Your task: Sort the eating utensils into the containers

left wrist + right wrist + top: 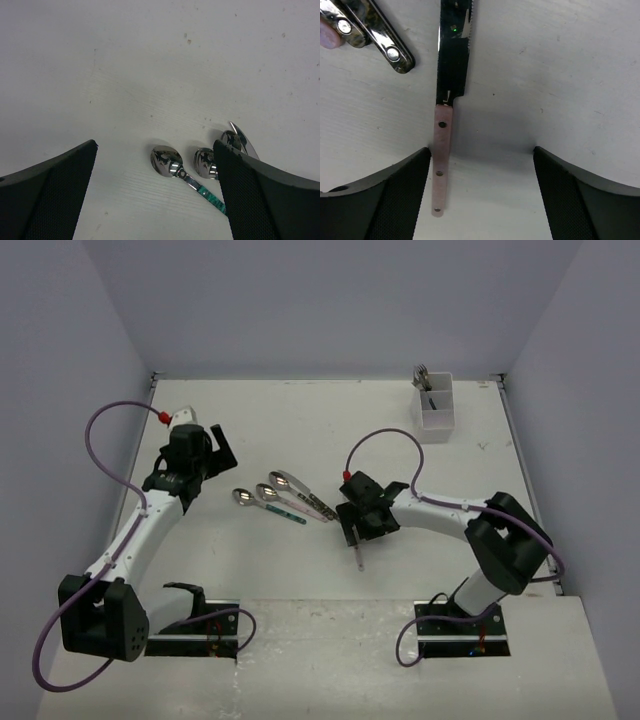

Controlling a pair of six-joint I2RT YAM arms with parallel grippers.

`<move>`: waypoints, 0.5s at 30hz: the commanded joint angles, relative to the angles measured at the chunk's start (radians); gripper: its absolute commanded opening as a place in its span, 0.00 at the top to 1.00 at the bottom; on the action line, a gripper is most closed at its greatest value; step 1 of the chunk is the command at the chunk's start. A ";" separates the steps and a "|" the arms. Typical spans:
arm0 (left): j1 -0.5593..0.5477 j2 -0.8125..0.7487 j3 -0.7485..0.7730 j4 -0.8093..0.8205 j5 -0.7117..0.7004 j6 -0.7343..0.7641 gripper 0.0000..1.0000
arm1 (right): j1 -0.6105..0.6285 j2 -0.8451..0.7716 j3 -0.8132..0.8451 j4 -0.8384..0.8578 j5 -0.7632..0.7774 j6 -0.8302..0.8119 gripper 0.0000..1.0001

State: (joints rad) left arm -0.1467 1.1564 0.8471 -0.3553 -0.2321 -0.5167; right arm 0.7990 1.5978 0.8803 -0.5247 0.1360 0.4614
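Fingers of my right gripper stand spread, low over the table, with the pink-handled knife lying flat between them and nothing pinched. Its handle runs just beside the finger on the left of the wrist view, and I cannot tell whether they touch. The other finger is well apart from it, with bare surface in the gap. The blade points away from the wrist, and just left of it lie the handle ends of two spoons and a second knife, near the blade but clear of it. My left gripper hangs above the table with its fingers parted just as wide, holding nothing. The bowl of the teal-handled spoon sits ahead in the gap. A second bowl lies just beside the inner edge of the right-hand finger, and the third is partly hidden behind that finger. From above, the spoons lie fanned side by side mid-table between my two grippers, bowls toward the left arm. The white holder stands upright near the far right corner, close to the table's right edge and just short of the back wall, with a few utensils standing in it. Between knife and holder I see a wide stretch of bare surface. The knife's handle end lies near the raised ledge that carries the arm bases.
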 commanded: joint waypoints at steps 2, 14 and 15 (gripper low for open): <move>-0.007 -0.015 -0.006 0.016 -0.016 -0.020 0.00 | 0.022 0.053 0.068 -0.032 0.047 0.054 0.20; -0.007 -0.012 -0.003 0.016 -0.029 -0.013 0.00 | 0.020 0.175 0.161 -0.006 0.090 0.002 1.00; -0.005 -0.011 -0.002 0.016 -0.029 -0.011 0.00 | 0.017 0.172 0.161 -0.005 0.089 -0.001 1.00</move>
State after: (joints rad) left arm -0.1467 1.1564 0.8391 -0.3561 -0.2398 -0.5163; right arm 0.8181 1.7355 1.0317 -0.5385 0.1810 0.4801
